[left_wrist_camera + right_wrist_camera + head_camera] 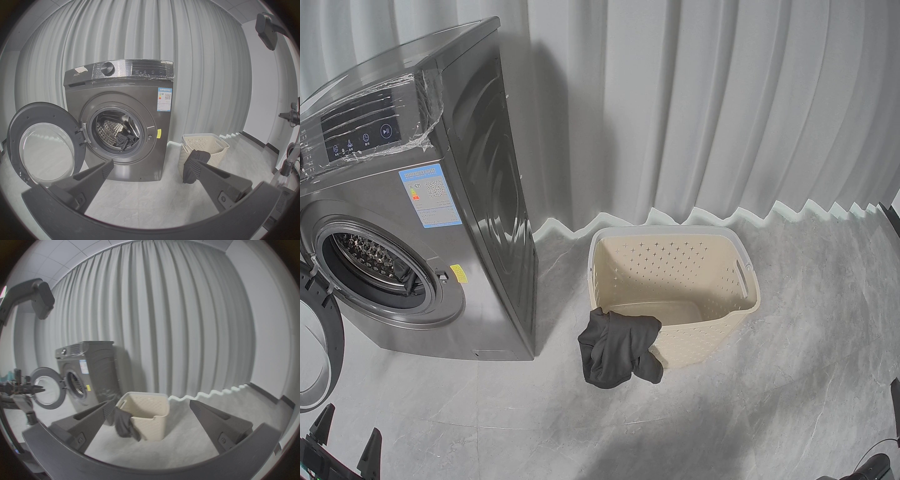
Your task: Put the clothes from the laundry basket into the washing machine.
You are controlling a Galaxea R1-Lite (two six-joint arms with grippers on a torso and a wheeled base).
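A cream laundry basket (pixel 737 262) (pixel 215 145) (pixel 156 405) stands on the floor right of the grey washing machine (pixel 481 187) (pixel 125 93) (pixel 93 365). A dark garment (pixel 615 350) (pixel 190 168) (pixel 123 426) hangs over the basket's near rim, down to the floor. The machine's round door (pixel 315 350) (pixel 47 147) is swung open, and another dark garment (pixel 403 275) (pixel 125 140) lies in the drum. My left gripper (pixel 347 437) (pixel 150 170) is open, low in front of the machine. My right gripper (pixel 150 410) is open and holds nothing, back from the basket.
White pleated curtains (pixel 706 106) hang behind the machine and basket. The pale marbled floor (pixel 737 406) is bare around the basket. A dark baseboard (pixel 890 215) runs along the right wall.
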